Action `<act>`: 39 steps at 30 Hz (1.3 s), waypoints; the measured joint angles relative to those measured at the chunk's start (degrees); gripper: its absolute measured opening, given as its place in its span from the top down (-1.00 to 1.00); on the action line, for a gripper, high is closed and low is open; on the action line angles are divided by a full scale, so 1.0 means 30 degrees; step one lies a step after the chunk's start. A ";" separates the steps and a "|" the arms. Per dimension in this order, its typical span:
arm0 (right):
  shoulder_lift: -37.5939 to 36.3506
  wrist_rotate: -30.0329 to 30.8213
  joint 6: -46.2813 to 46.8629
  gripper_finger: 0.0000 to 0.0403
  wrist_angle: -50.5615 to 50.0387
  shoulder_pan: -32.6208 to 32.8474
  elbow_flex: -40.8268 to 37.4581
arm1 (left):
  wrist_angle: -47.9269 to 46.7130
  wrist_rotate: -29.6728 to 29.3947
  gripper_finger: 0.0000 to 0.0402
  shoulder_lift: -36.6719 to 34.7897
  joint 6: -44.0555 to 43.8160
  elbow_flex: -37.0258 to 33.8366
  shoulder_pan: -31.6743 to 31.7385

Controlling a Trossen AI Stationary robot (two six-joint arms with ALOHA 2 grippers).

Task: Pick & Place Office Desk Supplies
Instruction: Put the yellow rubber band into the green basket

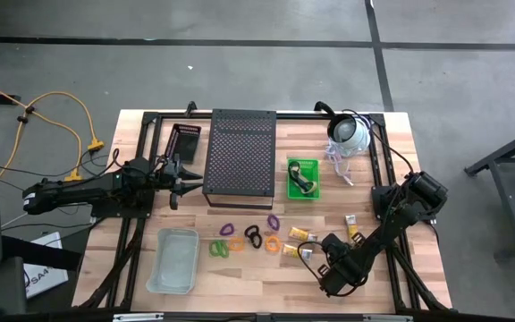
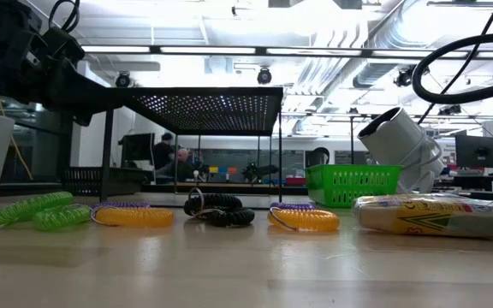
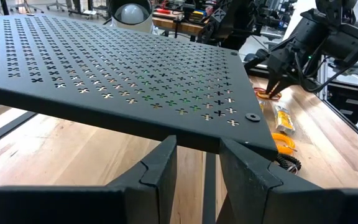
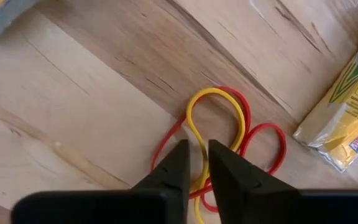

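From my end the right gripper (image 4: 196,163) is down on the wood table (image 4: 92,106), jaws nearly shut on the yellow and red rubber bands (image 4: 219,124), w/ a yellow packet (image 4: 347,118) just beside. Left gripper (image 3: 197,163) is parked w/ jaws apart at the black mesh shelf (image 3: 117,74).

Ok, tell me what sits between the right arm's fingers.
In the right wrist view, the fingers straddle a tangle of rubber bands, a yellow one and red ones, lying on the wooden table.
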 joint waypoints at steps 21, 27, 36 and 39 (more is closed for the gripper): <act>0.0007 0.0615 -0.0727 0.99 -0.2631 -0.0048 0.1462 | 0.0000 0.0000 0.41 0.0003 0.0000 0.0000 0.0002; 0.0007 0.1363 -0.1531 0.99 -0.6882 -0.0373 0.3757 | 0.0005 0.0000 0.41 0.0005 0.0000 0.0000 0.0007; 0.0007 0.3615 -0.1830 0.99 -1.0921 -0.0459 0.6349 | 0.0000 0.0000 0.41 0.0005 0.0000 0.0000 0.0007; 0.0000 0.4262 -0.2011 0.99 -1.0914 -0.0466 0.6615 | 0.0000 0.0000 0.41 0.0004 0.0000 0.0000 0.0004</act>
